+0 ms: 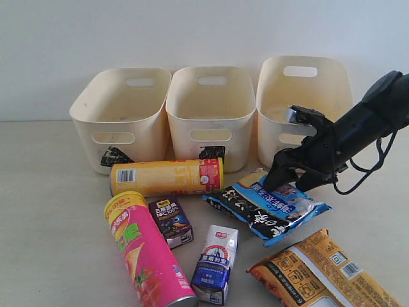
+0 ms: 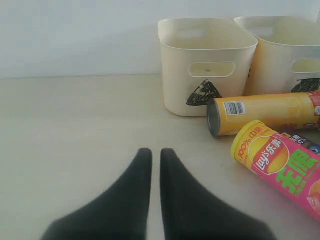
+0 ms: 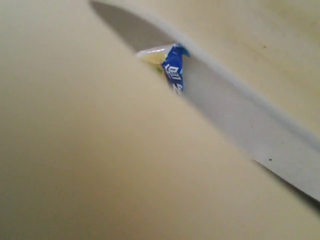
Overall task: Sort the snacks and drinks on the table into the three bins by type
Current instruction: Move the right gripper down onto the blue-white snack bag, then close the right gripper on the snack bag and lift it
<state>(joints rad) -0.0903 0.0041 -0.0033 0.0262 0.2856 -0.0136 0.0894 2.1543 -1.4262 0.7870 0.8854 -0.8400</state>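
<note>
three cream bins point(image 1: 121, 109) are lining the surface's point(image 1: 51, 211) far edge, two showing dark marks; right end effector point(image 1: 291, 182) is hovering released over the crinkly blue-white-black bag point(image 1: 268, 208); left end effector point(image 2: 156, 155) is resting clenched.

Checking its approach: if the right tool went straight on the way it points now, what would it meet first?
Probably the blue-white-black bag: the right tool slants down toward its upper edge, just in front of the right-hand bin. Depth is unclear.

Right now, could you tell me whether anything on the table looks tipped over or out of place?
Both chip tubes lie on their sides: the yellow tube lies before the left bin and middle bin, partly hiding their marks; the pink tube lies nearer the camera. Nothing looks spilled or torn.
</note>
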